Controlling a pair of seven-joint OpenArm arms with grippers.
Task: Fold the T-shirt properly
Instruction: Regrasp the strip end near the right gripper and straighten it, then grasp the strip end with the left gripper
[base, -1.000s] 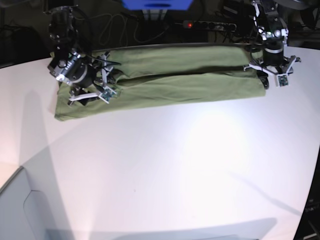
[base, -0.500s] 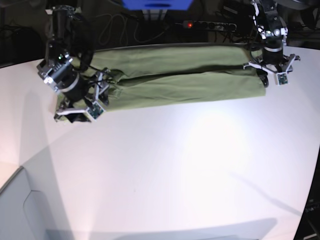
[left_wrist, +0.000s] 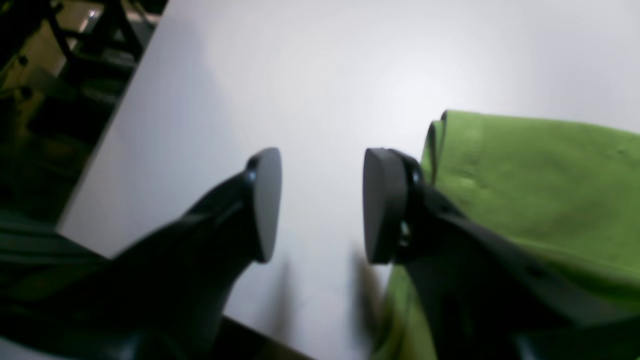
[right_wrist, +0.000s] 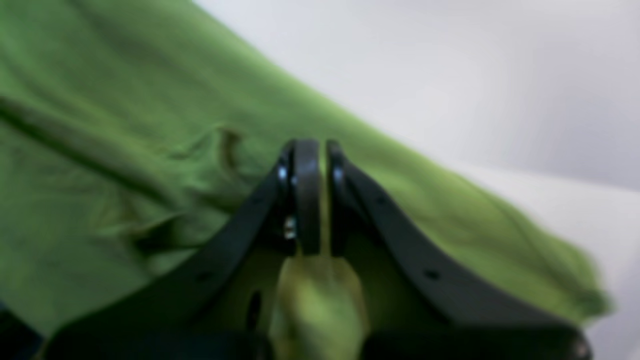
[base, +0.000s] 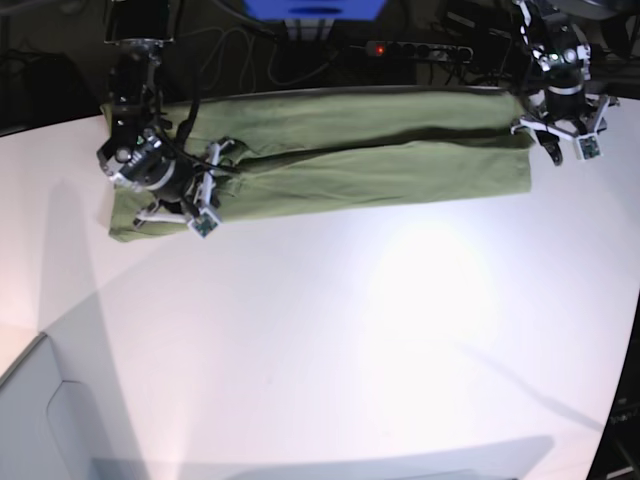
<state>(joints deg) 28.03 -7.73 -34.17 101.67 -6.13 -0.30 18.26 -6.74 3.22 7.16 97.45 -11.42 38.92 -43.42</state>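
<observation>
Base view, left to right. The right gripper (base: 180, 200) sits over the left end of the T-shirt (base: 370, 160), near the table's (base: 330, 340) far-left corner. In the right wrist view its fingers (right_wrist: 306, 195) are drawn almost together, with only a thin slit between them, and a bunch of green cloth (right_wrist: 320, 300) shows in that slit and just behind the fingertips, but the gripper (right_wrist: 316, 195) is shut on nothing, above the shirt. That view is blurred, and finer detail cannot be made out.

The olive-green T-shirt lies as a long, narrow, folded band along the far edge of the white table, running from the far-left corner toward the far-right corner. A lengthwise crease runs along its middle, and the cloth is slightly wrinkled.

The left gripper (base: 565, 140) is at the shirt's right end, close to the far-right corner. In the left wrist view its fingers (left_wrist: 265, 200) are partly open, with bare tabletop (left_wrist: 320, 90) between them. The gripper (left_wrist: 322, 205) holds nothing; its one finger stands just beside the hemmed edge of the T-shirt (left_wrist: 540, 175), and whether it touches the cloth cannot be told.
</observation>
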